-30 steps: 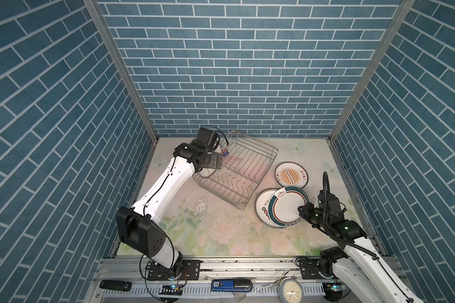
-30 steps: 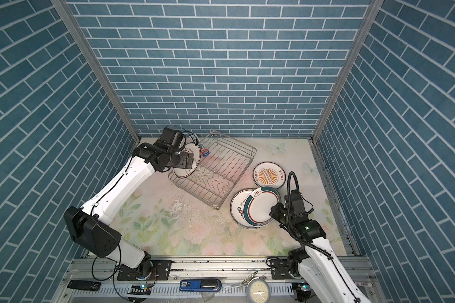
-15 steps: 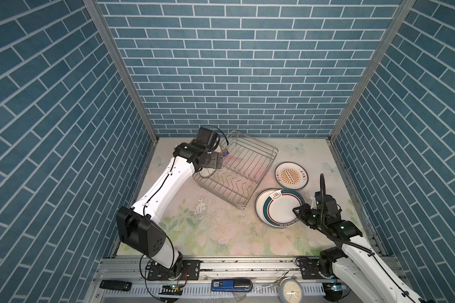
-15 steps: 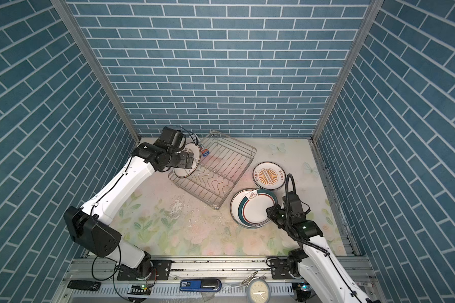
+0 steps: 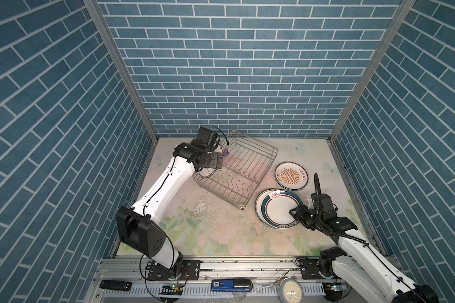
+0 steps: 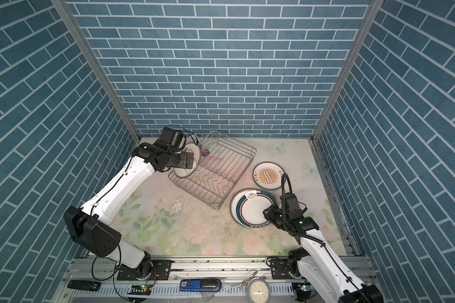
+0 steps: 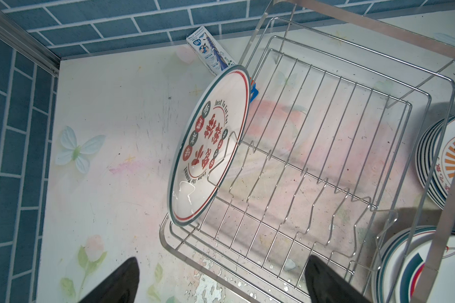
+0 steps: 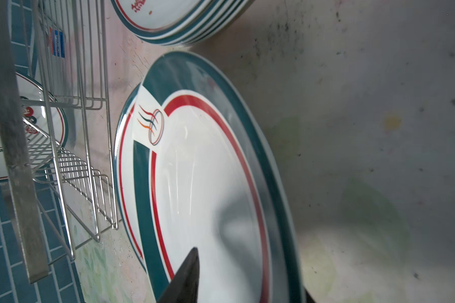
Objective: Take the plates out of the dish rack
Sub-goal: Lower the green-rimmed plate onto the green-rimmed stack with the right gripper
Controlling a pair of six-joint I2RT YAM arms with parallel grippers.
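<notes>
The wire dish rack (image 5: 247, 168) (image 6: 222, 168) (image 7: 199, 267) stands at the back middle. A single plate (image 7: 208, 147) (image 6: 185, 173) with red characters leans upright in its left end. My left gripper (image 5: 220, 162) (image 7: 221, 283) hovers open just over that end, touching nothing. A stack of plates (image 5: 276, 207) (image 6: 248, 208) (image 8: 202, 170) with a teal and red band lies flat at the front right. My right gripper (image 5: 294, 212) (image 8: 250, 272) is open, its jaws astride the top plate's near rim. A sunburst stack of plates (image 5: 290, 175) (image 7: 452, 162) lies behind it.
A small white and blue carton (image 7: 210, 52) (image 5: 225, 152) lies behind the rack's left corner. Blue brick walls close in the mat on three sides. On the front rail lie a clock (image 5: 290, 291), a blue device (image 5: 231, 285) and a black remote (image 5: 115, 285).
The teal-banded plate, tilted up in my right gripper a second ago, now lies flat on the front stack, and the jaws have opened off it. The left arm has not moved.
</notes>
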